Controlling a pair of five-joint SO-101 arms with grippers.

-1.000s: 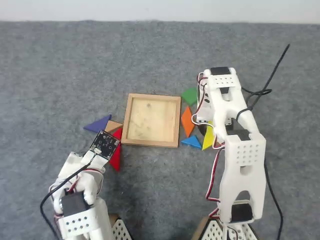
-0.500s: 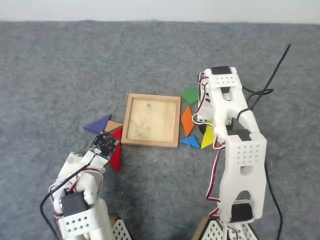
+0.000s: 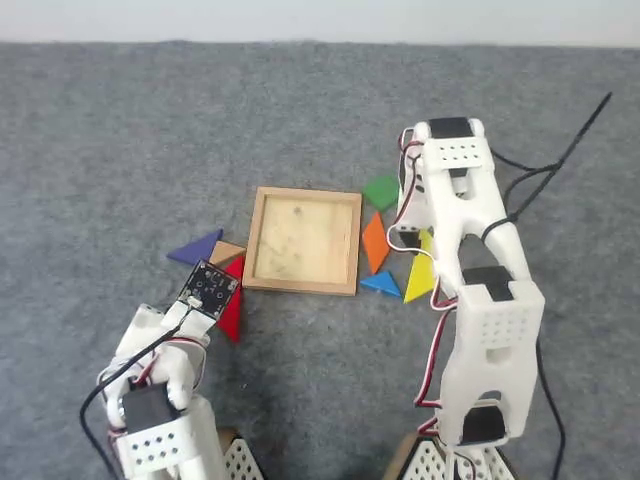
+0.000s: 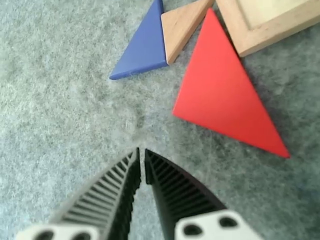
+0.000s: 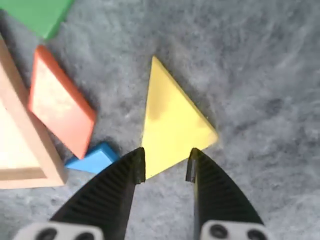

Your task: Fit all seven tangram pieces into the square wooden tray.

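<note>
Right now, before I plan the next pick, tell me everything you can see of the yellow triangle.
The yellow triangle is a flat, solid-coloured piece, seemingly painted wood, faintly smudged near one point. It lies flat on the grey carpet outside the wooden tray, close beside the small blue piece. The right gripper, open, straddles part of one edge; contact cannot be told.
</note>
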